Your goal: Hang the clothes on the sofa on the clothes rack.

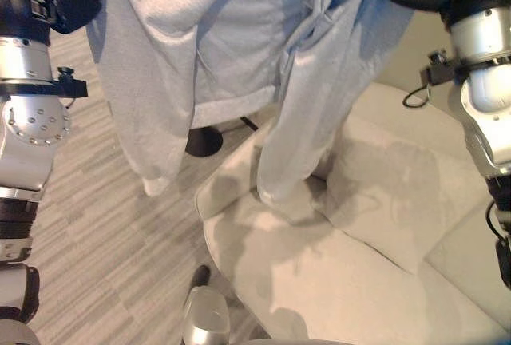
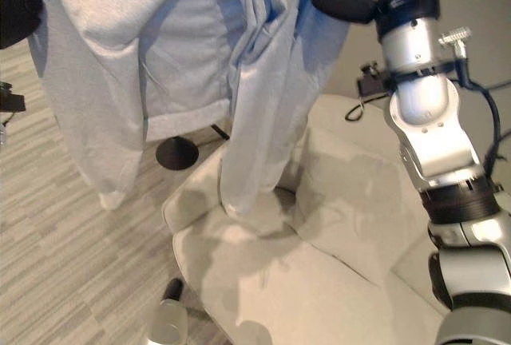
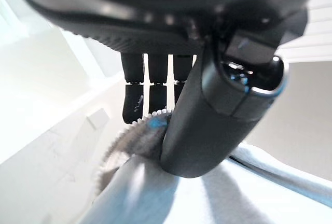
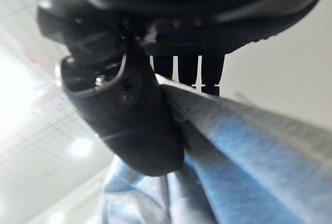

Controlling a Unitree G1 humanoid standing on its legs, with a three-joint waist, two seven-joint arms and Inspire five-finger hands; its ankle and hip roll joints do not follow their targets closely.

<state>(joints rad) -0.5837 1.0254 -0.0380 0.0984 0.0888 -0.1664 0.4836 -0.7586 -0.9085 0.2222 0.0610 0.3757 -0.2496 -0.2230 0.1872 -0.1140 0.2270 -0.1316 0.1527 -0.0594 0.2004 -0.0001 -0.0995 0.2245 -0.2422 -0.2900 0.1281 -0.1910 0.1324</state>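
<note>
Pale grey, soft-knit garment with long sleeves held up high between both arms, spread wide across the upper part of the head views. Left hand pinches the cloth's ribbed edge between thumb and curled fingers, seen in its own wrist view. Right hand likewise clamps a fold of the same fabric, thumb pressed against the fingers with the cloth between. One sleeve hangs free over the grey striped wood-look floor; the longer drape trails down above the cushion of the cream upholstered sofa. Behind the cloth, on the floor, a round black stand base shows just beside the sofa's corner.
</note>
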